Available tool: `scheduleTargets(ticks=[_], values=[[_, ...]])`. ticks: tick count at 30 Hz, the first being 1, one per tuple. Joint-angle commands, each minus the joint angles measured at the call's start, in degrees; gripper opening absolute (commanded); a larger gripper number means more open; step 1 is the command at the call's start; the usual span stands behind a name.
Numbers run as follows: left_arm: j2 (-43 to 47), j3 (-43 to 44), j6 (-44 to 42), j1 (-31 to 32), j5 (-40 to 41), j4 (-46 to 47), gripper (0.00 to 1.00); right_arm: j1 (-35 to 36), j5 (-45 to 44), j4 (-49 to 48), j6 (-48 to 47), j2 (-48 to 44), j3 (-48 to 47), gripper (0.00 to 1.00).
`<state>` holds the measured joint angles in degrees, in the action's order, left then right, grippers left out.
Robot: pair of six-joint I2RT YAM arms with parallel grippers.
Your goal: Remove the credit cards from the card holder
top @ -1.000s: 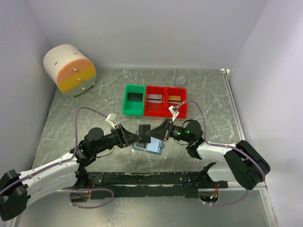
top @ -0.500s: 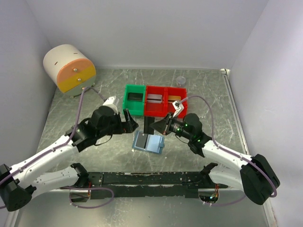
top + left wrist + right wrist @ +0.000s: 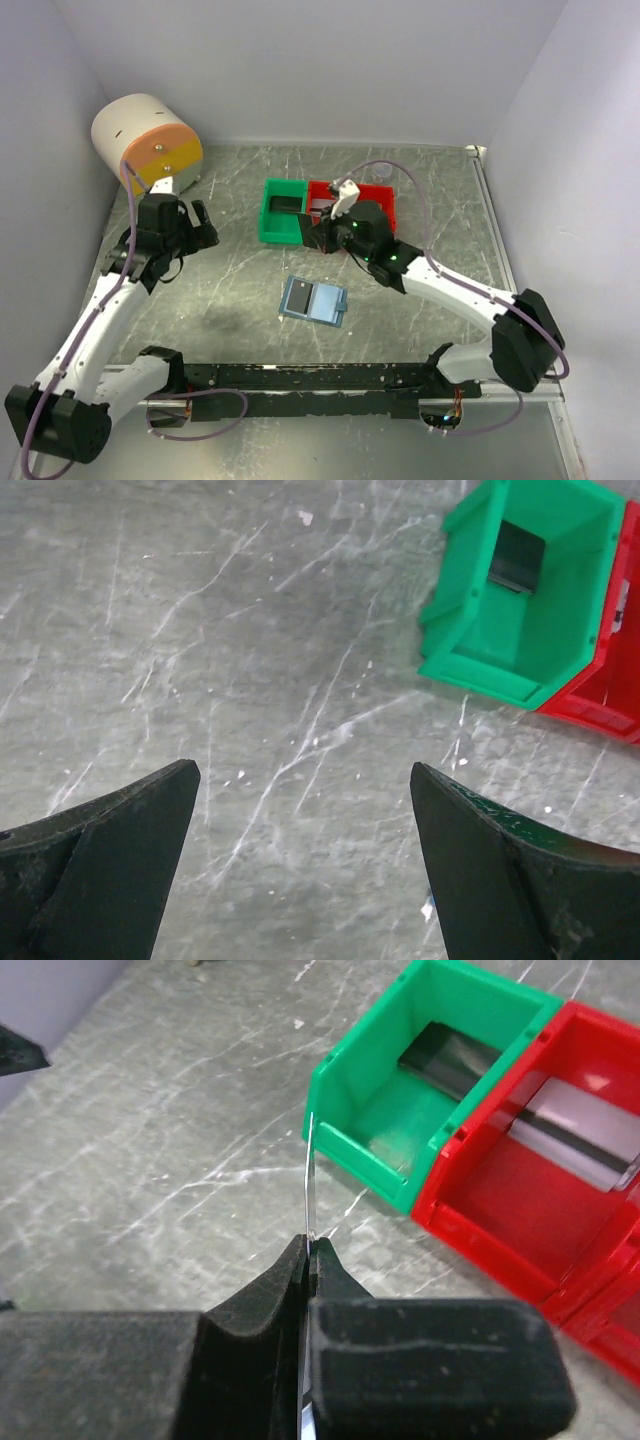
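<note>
The right end effector is pinched tight on a thin card, which stands on edge and sticks out past the fingertips; from the wrist view I see only its edge, so I cannot tell its colour. It hangs just off the near corner of the green bin, with the red bin touching that bin's 3 o'clock side. A dark card leans inside the green bin; a silvery card leans inside the red one. The card holder lies open and flat on the counter, both panels spread; seen from above it sits at about 6 o'clock from the right end effector, apart from it, and nothing touches it. The left end effector is spread wide and holds nothing; it is over bare counter at the 9 o'clock side, the card holder well off at its 4 o'clock.
</note>
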<state>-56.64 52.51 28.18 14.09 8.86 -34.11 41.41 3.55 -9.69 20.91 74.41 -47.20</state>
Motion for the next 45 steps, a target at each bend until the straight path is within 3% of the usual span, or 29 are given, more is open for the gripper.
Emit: scheduleTargets(ticks=[1,6,9,13,17,21,29,33,45], values=[[7.19,-4.6,-1.8,-1.25,1.67,1.03,0.99,3.07,-7.22,4.59,-13.83,5.17,-6.71,0.0],[14.84,-8.16,-2.63,-1.17,0.91,5.64,1.0,4.31,-9.31,3.11,-22.55,12.09,-13.08,0.0],[13.53,-6.25,-1.88,-1.17,2.37,3.59,1.0,4.97,-6.75,-0.74,-29.64,15.56,-14.35,0.0],[11.71,-4.97,-1.89,-1.17,2.59,1.74,1.0,6.69,-10.78,-5.05,-39.7,21.19,-16.93,0.0],[12.84,-5.46,-2.08,-1.26,1.96,2.47,1.0,6.84,-11.6,1.54,-46.71,27.86,-25.13,0.0],[14.99,-5.97,-1.95,-1.25,2.07,3.05,1.0,6.52,-12.78,2.19,-51.85,32.68,-29.52,0.0],[17.66,-5.62,-0.11,-1.27,8.2,1.38,1.0,5.49,-15.71,3.6,-56.42,39.29,-35.07,0.0],[18.53,-6.01,-0.13,-1.25,8.29,1.99,1.0,4.27,-12.64,4.22,-55.92,40.92,-37.05,0.0],[18.07,-5.63,0.19,-1.25,8.54,1.0,1.0,3.81,-15.11,7.93,-61.07,49.85,-44.98,0.0]])
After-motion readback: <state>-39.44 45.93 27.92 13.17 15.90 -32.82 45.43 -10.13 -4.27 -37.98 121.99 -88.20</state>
